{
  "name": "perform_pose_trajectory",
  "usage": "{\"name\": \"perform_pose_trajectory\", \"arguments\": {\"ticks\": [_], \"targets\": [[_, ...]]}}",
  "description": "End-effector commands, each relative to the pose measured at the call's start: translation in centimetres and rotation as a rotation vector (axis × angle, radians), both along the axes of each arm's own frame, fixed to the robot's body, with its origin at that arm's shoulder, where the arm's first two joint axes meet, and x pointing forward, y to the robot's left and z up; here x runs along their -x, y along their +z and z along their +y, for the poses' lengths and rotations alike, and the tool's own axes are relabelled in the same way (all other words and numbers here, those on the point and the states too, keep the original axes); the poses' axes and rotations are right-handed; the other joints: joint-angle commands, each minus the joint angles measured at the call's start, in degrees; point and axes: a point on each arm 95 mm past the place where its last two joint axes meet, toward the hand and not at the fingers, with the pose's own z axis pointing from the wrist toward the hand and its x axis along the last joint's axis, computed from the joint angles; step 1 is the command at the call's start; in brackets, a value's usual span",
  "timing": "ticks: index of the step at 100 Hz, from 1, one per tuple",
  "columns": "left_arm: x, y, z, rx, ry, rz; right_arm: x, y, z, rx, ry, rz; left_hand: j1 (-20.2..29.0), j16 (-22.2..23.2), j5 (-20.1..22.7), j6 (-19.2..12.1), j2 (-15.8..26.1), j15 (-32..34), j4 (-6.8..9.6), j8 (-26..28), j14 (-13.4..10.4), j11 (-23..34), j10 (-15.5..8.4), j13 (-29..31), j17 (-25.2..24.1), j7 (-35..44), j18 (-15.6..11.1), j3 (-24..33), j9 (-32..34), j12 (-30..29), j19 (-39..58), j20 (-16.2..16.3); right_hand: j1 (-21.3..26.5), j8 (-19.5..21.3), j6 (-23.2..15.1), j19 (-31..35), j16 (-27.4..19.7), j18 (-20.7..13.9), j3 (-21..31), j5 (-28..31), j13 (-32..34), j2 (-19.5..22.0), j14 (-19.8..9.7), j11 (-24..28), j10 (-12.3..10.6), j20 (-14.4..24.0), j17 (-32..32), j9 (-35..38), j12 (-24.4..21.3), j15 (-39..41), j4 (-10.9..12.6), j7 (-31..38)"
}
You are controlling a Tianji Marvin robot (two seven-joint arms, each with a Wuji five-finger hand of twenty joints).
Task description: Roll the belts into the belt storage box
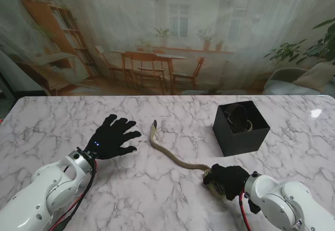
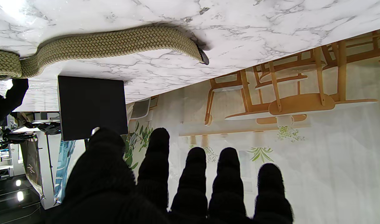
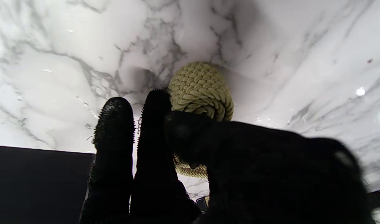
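White marble bench (image 1: pixel 157 189), spread wide beneath a printed backdrop of chairs and plants. Black belt storage box (image 1: pixel 241 128) standing open on the right, far side, with a dark coiled belt (image 1: pixel 242 120) inside, details hard to make out. Left hand (image 1: pixel 111 136) in a black glove, palm down, fingers (image 2: pixel 158 161) spread wide and holding nothing, well apart from the box. Right hand (image 1: pixel 226 180) near me, fingers (image 3: pixel 155 130) closing around the rolled end of a tan braided belt (image 1: pixel 172 155); roll mostly hidden under the glove. Rest of that belt snaking across bare bench between the hands, dark tip farthest away, lifted slightly.
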Motion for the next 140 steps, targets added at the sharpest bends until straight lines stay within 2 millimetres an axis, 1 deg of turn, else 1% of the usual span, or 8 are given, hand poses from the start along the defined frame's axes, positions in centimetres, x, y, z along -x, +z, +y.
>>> {"name": "perform_pose_trajectory", "arguments": {"ticks": [1, 18, 41, 52, 74, 98, 120, 140], "targets": [[0.0, -0.2, -0.1, -0.008, -0.003, 0.011, 0.3, 0.0, 0.0, 0.021, 0.000, -0.001, 0.2, 0.2, -1.2, 0.6, 2.9, -1.6, 0.11, 0.1, 0.1, -0.7, 0.6, 0.3, -1.2, -0.4, 2.2, -1.5, -1.4, 0.5, -2.4, 0.6, 5.8, 1.5, 8.4, 2.6, -1.1, -1.8, 9.3, -2.8, 0.0, -3.3, -3.6, 0.7, -10.4, -2.4, -0.4, -1.8, -0.2, -1.4, -4.1, 0.1], [0.0, -0.2, -0.1, -0.007, -0.005, 0.012, 0.4, -0.3, 0.0, 0.036, 0.007, -0.030, 0.3, 0.2, -1.2, 0.6, 2.8, -1.6, 0.11, 0.1, 0.1, -0.6, 0.6, 0.3, -1.1, -0.4, 2.2, -1.5, -1.4, 0.5, -2.4, 0.6, 10.5, 0.5, 1.8, 6.0, 2.0, -2.4, 8.7, -5.7, 2.7, -7.6, -3.4, 0.5, -16.3, -3.3, -0.3, -0.7, -0.2, 2.1, -13.5, 5.3], [0.0, -0.2, -0.2, -0.002, -0.004, 0.015, 0.2, -1.4, 0.0, 0.040, 0.007, -0.082, 0.3, 0.2, -1.5, 0.6, 2.9, -1.6, 0.11, 0.0, 0.1, -0.6, 0.5, 0.3, -1.0, -0.5, 2.1, -1.5, -1.5, 0.5, -2.5, 0.6, -0.9, -3.6, -3.3, 6.2, 8.3, -7.3, -2.9, -1.3, 8.9, 6.6, -3.3, 0.4, -21.0, 1.4, 7.7, 2.9, 0.1, 6.2, -4.9, 15.9], [0.0, -0.2, -0.2, -0.001, -0.003, 0.016, 0.0, -2.0, 0.0, 0.031, 0.002, -0.101, 0.2, 0.2, -1.5, 0.5, 2.9, -1.6, 0.11, 0.0, 0.1, -0.6, 0.6, 0.3, -1.1, -0.5, 2.2, -1.6, -1.5, 0.4, -2.5, 0.6, -4.4, -1.0, -5.4, 1.0, 10.9, -10.3, -13.0, 5.0, 10.9, 6.8, -2.9, 0.6, -22.0, 17.3, 11.5, 5.4, 0.5, 8.4, -6.0, 20.6], [0.0, -0.2, -0.2, 0.001, -0.003, 0.017, -0.2, -2.4, 0.1, 0.016, 0.000, -0.127, 0.2, 0.2, -1.6, 0.5, 2.9, -1.6, 0.09, 0.0, 0.1, -0.7, 0.5, 0.3, -1.1, -0.5, 2.1, -1.6, -1.6, 0.4, -2.5, 0.6, -6.3, 4.4, -14.3, 2.5, 13.8, -10.3, -15.6, 6.5, 13.4, 6.2, -3.2, 1.2, -22.3, 20.7, 13.5, 11.0, 0.9, 12.9, -6.3, 36.8], [0.0, -0.2, -0.1, -0.002, -0.003, 0.016, -0.1, -2.4, 0.3, -0.017, -0.022, -0.110, 0.4, 0.2, -1.5, 0.5, 3.0, -1.6, 0.10, 0.0, 0.1, -0.6, 0.6, 0.3, -1.0, -0.5, 2.1, -1.5, -1.5, 0.5, -2.5, 0.6, 2.3, 3.4, -6.4, 7.1, 12.3, -4.2, 3.3, 8.5, 11.7, 5.2, -1.8, 1.3, -16.7, 4.4, 9.9, 10.8, 1.1, 10.3, -6.0, 26.2], [0.0, -0.2, -0.1, -0.006, -0.004, 0.016, 0.1, -2.0, 0.3, -0.042, -0.031, -0.106, 0.7, 0.2, -1.5, 0.4, 2.9, -1.6, 0.11, 0.0, 0.1, -0.6, 0.5, 0.3, -1.0, -0.5, 2.1, -1.5, -1.5, 0.5, -2.5, 0.6, 3.5, -1.5, -7.6, 6.9, 7.1, 2.0, 4.8, 14.3, 11.7, 4.2, 2.8, -0.1, -15.7, -1.2, 12.4, 13.1, 0.4, 5.9, -4.5, 22.3], [0.0, -0.2, -0.1, -0.006, -0.005, 0.014, 0.1, -2.2, 0.4, -0.067, -0.069, -0.107, 0.8, 0.2, -1.5, 0.4, 2.9, -1.5, 0.10, 0.0, 0.1, -0.5, 0.5, 0.3, -1.0, -0.4, 2.1, -1.5, -1.5, 0.5, -2.5, 0.6, 3.0, -3.4, -11.9, 6.1, 4.8, 3.4, 2.5, 20.4, 12.7, 10.8, 8.5, -2.3, -13.7, 5.9, 18.8, 16.3, -0.3, 8.9, 0.2, 21.1]]}}
